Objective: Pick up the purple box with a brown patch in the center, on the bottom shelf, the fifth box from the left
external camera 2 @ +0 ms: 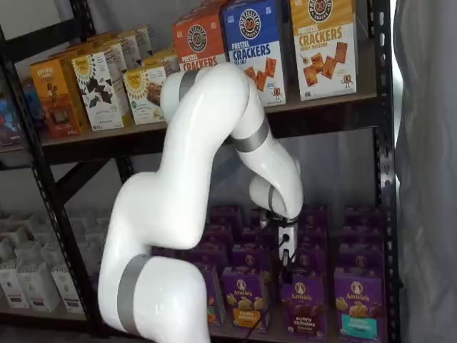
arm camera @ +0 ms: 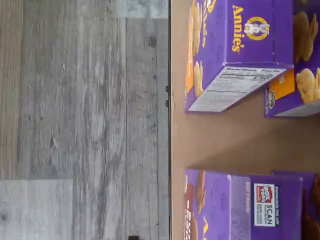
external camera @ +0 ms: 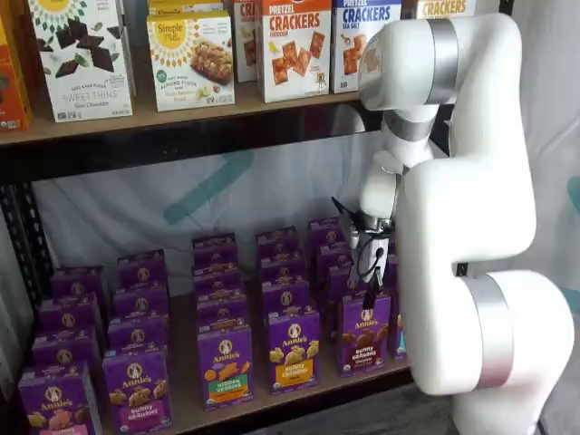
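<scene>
Left rows: on the bottom shelf [external camera: 181, 412] we see purple cartons lined up front to back in files, faces forward, so each front one can be lifted out without disturbing the rest.
Middle fronts: a box with a green strip [external camera: 225, 364] and a box with a yellow strip [external camera: 293, 348] stand side by side at the front edge; neither is ours.
Purple box: the target [external camera: 365, 331] stands upright just right of the yellow-strip one, at the front of its file, dark brown cookies across its middle; in a shelf view it shows again [external camera 2: 302, 299], left of a teal-strip box [external camera 2: 355, 304].
Tool: it hangs [external camera: 370, 281] from the wrist directly above the purple box, black fingers pointing down; in a shelf view [external camera 2: 287, 261] it again sits over that box's top. We see the fingers side-on with a cable beside them, so we cannot tell whether they are spread or pressed together. It holds nothing that we can see.
Arm: the white arm [external camera: 471, 208] folds in from the right between cameras and shelves, which keeps the wrist low under the upper shelf [external camera: 181, 122] and clear of the cracker boxes [external camera: 294, 45].
Wrist view: turned sideways, it shows the wooden surface [arm camera: 225, 140], the grey floor [arm camera: 85, 120] beyond its edge, and cartons on either side of a bare gap.
Step, in our judgement: lining up over the target; the grasp is not yet made.
Risk: neighbours stand close, so a finger could catch one.
</scene>
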`<state>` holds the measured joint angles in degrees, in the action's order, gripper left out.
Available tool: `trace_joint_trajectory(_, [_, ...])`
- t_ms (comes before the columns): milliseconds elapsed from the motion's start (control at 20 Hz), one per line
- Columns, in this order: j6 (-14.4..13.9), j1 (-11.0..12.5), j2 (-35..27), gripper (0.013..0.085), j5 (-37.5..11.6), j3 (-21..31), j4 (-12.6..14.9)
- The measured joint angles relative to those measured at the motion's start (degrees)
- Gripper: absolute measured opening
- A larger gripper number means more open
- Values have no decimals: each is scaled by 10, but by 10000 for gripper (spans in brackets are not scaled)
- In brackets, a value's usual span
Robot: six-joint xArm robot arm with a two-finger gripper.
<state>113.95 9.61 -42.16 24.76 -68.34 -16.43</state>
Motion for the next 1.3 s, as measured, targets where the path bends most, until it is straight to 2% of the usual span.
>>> trace_joint_trajectory(50, [-9,0,-1,850,3,-2,10])
trace_joint_trajectory(100, [-54,3,-11,850,18,-15,63])
trace_joint_trajectory(150, [-77,5,-21,850,26,-25,91])
trace_joint_trajectory(200, [-82,6,-28,850,27,-31,98])
trace_joint_trajectory(300, [-79,7,-39,850,27,-40,96])
trace_joint_trajectory(700, [-26,9,-65,850,26,-66,39])
trace_joint_trajectory(1300, [-51,7,-107,850,7,-102,66])
